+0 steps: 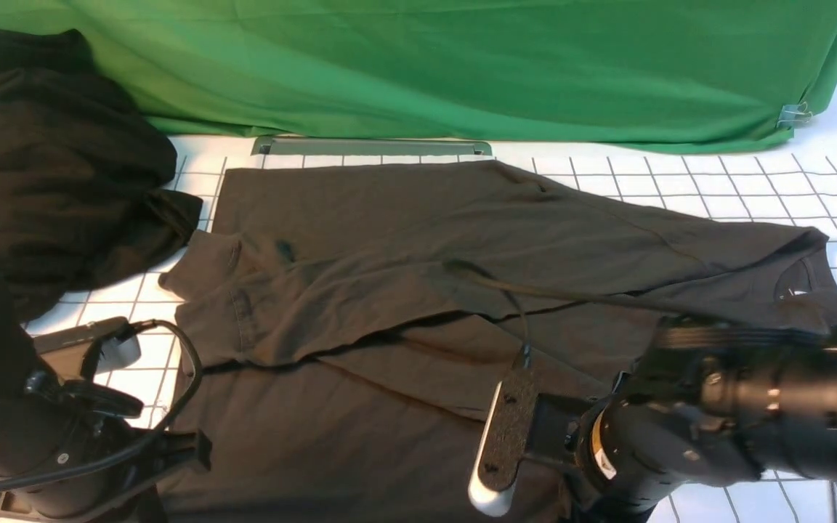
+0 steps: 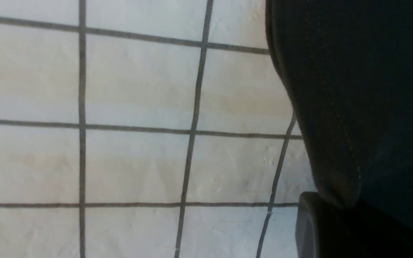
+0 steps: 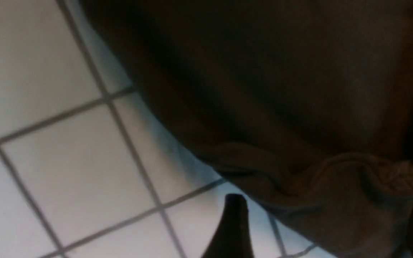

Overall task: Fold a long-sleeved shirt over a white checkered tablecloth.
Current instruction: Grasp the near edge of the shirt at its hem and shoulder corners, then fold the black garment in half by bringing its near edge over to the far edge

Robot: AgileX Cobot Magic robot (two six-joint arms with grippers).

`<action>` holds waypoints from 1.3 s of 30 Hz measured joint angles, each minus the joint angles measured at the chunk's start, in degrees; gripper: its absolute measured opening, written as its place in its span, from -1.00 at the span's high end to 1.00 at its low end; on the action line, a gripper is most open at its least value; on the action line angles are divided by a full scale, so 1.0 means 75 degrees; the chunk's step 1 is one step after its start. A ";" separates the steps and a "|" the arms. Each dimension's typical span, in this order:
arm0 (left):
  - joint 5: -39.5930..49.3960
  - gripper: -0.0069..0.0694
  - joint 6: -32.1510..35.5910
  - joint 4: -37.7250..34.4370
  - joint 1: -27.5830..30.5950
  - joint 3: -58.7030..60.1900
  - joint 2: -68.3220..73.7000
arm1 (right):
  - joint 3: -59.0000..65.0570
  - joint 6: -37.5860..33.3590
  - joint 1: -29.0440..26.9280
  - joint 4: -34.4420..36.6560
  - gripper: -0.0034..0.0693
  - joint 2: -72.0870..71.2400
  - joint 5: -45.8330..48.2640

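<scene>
Bordering the long-sleeved shirt (image 1: pixel 389 240) edges, open white checkered tablecloth (image 1: pixel 716 181)

black left arm (image 1: pixel 4 436), looped cable (image 1: pixel 190 378); right arm (image 1: pixel 789 407), yellow-white label (image 1: pixel 602 454)

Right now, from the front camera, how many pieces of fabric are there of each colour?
Dark brown or black: 2, the long-sleeved shirt and the heap of dark fabric
Green: 1, the backdrop cloth
White with grey lines: 1, the checkered tablecloth
Total: 4
</scene>
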 joint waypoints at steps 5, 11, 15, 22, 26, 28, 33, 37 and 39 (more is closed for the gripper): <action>-0.0030 0.76 0.0102 -0.0015 0.0000 0.0000 0.0000 | -0.0031 0.0000 0.0024 -0.0447 -0.47 0.0281 -0.0206; -0.0030 0.76 0.0117 -0.0056 0.0000 0.0000 0.0000 | -0.0068 0.0000 0.0033 -0.0585 0.12 0.0395 -0.0379; 0.0045 0.76 0.0158 -0.0106 0.0000 -0.0060 -0.0079 | -0.0084 0.0003 0.0033 -0.0763 0.64 0.0421 -0.0414; 0.0517 0.76 0.0273 -0.0138 0.0000 -0.0589 -0.0595 | -0.0522 0.0009 0.0018 -0.0392 0.84 0.0205 0.0596; 0.1094 0.76 0.0273 -0.0138 0.0000 -0.0610 -0.0808 | -0.0628 0.0002 0.0011 0.0387 0.84 -0.0275 0.1307; 0.1207 0.76 0.0277 -0.0138 0.0000 -0.0610 -0.0877 | -0.0628 0.0002 0.0011 0.0629 0.84 -0.0381 0.1469; 0.1877 0.76 0.0533 -0.0131 0.0000 -0.0610 -0.1039 | -0.0153 0.0567 0.0536 0.1345 0.84 -0.0948 0.1636; 0.1863 0.76 0.0632 -0.0131 0.0000 -0.0610 -0.1039 | 0.0000 0.0825 0.0846 0.1454 0.84 -0.1078 0.1611; 0.1617 0.76 0.0646 -0.0069 0.0008 -0.0646 -0.1032 | -0.0105 0.0909 0.0778 0.1346 0.84 -0.1104 0.1600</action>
